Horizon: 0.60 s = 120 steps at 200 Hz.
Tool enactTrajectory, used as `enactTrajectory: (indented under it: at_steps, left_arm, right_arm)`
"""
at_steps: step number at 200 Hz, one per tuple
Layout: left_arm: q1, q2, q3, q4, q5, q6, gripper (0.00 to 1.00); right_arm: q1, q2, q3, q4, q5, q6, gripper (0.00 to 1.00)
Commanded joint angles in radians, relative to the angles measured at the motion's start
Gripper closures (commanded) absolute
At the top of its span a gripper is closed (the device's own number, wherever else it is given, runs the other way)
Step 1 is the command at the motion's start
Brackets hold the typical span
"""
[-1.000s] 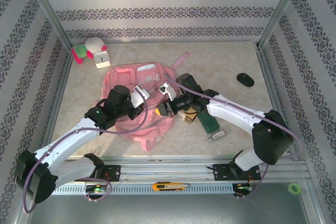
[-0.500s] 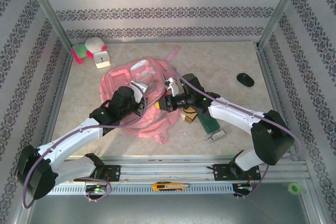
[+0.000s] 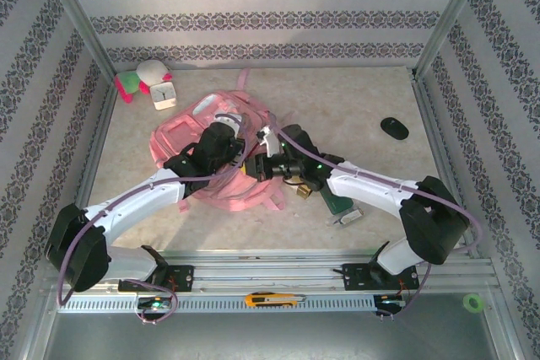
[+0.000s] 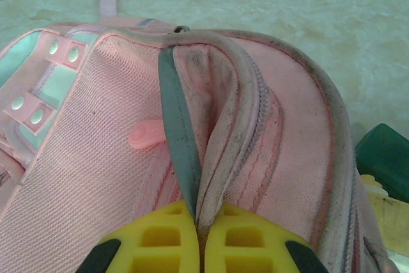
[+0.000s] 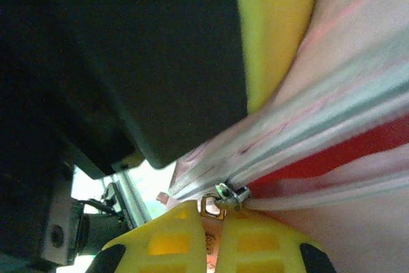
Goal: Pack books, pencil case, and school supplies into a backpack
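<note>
Unzipping the backpack (image 4: 96,132), seemingly — pinching its fabric tight in left gripper (image 4: 199,229), clamping zip pull (image 5: 229,192) in right gripper (image 5: 214,220) — next, drag that pull steadily along.

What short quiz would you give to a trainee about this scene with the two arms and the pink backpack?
1. True or false: the left end effector is shut on fabric of the backpack.
2. What does the right end effector pinch? A: a zip pull; B: the white clock; C: the black oval object.
3. Fill in: the green pencil case lies outside the backpack, on the ____.
Key: 1 true; 2 A; 3 table.
</note>
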Motion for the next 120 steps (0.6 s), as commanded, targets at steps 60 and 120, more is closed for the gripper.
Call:
enactTrajectory:
  at_steps: [60,120]
  left_arm:
    - [0.084,-0.259,-0.204,0.31,0.257,0.363,1.0]
    - [0.143,-0.279,-0.281,0.362,0.532,0.576,1.0]
  right_arm:
    - [-0.122,-0.187,-0.048,-0.074,-0.015,0.077,0.43]
    - [-0.101,-0.1,0.046,-0.038,-0.02,0.372,0.28]
